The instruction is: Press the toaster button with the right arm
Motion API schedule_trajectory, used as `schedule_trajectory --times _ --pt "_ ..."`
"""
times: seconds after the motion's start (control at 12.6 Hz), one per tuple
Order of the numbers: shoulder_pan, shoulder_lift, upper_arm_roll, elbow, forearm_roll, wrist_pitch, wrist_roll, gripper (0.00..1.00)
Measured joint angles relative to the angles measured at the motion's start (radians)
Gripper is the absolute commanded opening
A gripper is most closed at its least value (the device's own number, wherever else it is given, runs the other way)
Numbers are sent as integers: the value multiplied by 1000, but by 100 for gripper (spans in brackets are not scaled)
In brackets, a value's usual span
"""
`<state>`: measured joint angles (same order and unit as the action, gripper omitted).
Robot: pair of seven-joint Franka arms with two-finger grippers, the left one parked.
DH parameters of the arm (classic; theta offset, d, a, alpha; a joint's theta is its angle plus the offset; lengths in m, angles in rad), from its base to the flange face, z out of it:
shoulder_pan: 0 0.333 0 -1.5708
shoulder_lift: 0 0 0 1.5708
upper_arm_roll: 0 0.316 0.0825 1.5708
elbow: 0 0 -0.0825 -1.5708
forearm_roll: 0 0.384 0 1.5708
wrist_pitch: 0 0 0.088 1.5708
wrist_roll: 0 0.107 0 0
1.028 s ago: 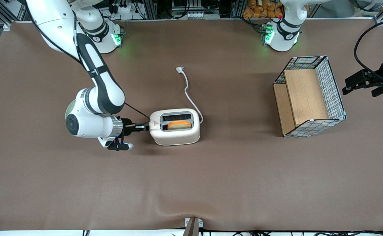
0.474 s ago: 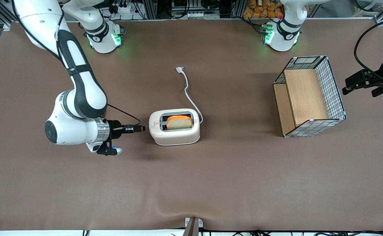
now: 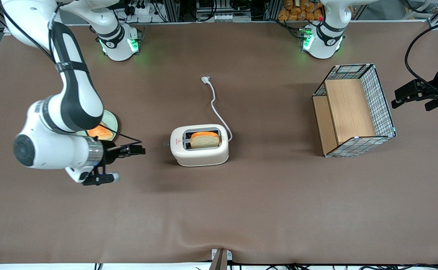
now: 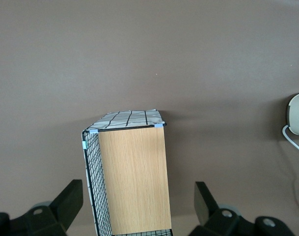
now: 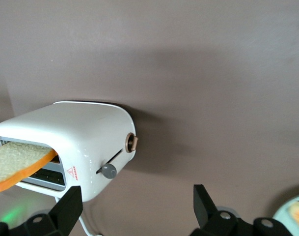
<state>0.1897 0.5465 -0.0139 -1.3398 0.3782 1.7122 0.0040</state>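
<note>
Near the middle of the brown bench (image 3: 241, 210) stands the toaster (image 3: 199, 145), upright, with a slice of bread (image 3: 205, 139) risen in the slot nearer the front camera. My right arm (image 3: 63, 123) is toward my own end of the bench, and my pincer (image 3: 138, 150) hangs high over the bench, pointing mostly down, higher than the toaster and off beyond its narrow end face, well apart from it and touching nothing. From my wrist camera the two fingers (image 5: 66, 211) are spread wide, released and empty. That same view shows the toaster button (image 5: 109, 171), a small round grey knob at the low end of a slanted slot on the white end face, with a brownish round dial (image 5: 132, 143) just above and beside it. A white power cord (image 3: 216, 105) runs from the toaster's other end away from the front camera to its plug (image 3: 205, 79), lying loose. Beside my forearm sits a pale green plate (image 3: 111, 120) with an orange-edged slice (image 3: 99, 131) on it. Toward the parked arm's end stands a wire basket (image 3: 354, 109) with wooden panels.
</note>
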Motion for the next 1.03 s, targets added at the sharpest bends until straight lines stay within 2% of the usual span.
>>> schedule_trajectory --times 0.55,0.63,0.87,1.03 --pt "-153 -32 25 229 -24 -290 -5 100" --pt "-165 -55 26 247 -44 -318 -5 100" --pt "-176 -162 30 264 -166 -352 -2 100" --pt "-181 -246 30 262 -225 -428 4 100"
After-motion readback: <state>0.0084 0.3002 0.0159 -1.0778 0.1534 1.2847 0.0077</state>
